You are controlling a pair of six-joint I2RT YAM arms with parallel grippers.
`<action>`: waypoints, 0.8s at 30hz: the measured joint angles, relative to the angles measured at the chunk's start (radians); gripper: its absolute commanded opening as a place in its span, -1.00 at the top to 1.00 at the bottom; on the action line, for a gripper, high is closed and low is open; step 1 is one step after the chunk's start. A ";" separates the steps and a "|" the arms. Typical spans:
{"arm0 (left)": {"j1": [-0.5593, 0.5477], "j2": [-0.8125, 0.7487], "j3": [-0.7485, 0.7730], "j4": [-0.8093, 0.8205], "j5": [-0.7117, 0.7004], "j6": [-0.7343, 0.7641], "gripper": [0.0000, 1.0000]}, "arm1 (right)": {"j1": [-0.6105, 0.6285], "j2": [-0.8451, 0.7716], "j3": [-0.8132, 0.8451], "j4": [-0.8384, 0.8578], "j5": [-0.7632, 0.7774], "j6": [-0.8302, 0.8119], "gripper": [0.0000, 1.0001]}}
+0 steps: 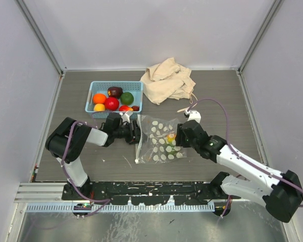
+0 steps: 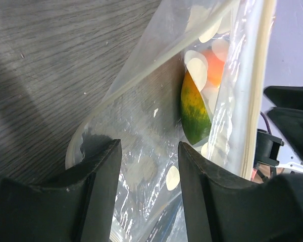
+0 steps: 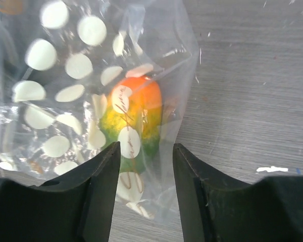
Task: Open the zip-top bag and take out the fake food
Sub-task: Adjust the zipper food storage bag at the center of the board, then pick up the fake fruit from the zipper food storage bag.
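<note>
The zip-top bag [image 1: 160,140] lies flat on the table between my two grippers, its white zip strip [image 2: 255,85] on its left edge. One fake food piece, an orange-yellow-green fruit [image 3: 134,118], is still inside it, and it also shows in the left wrist view [image 2: 194,111] and in the top view [image 1: 170,137]. My left gripper [image 1: 137,133] is open at the bag's mouth, with clear plastic between its jaws [image 2: 149,151]. My right gripper [image 1: 178,136] is open and is above the bag's closed end, near the fruit [image 3: 144,151]. Several other fake fruits [image 1: 111,103] lie in the basket.
A light blue perforated basket [image 1: 116,83] stands behind the left gripper at the back left. A crumpled beige cloth drawstring bag [image 1: 166,80] lies at the back centre. Grey walls enclose the table on three sides.
</note>
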 measured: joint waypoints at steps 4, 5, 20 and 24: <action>0.000 -0.003 -0.002 0.000 0.000 0.000 -0.01 | 0.002 -0.091 0.063 -0.051 0.043 -0.032 -0.02; 0.000 -0.004 -0.002 0.000 0.000 0.000 -0.01 | 0.003 -0.107 0.082 -0.056 0.054 -0.044 0.00; 0.001 -0.010 -0.010 0.000 0.001 0.002 -0.02 | 0.005 0.176 0.076 -0.021 0.000 -0.114 0.94; 0.000 -0.010 -0.010 0.000 0.006 0.004 -0.08 | 0.005 0.248 0.062 0.006 -0.012 -0.115 0.93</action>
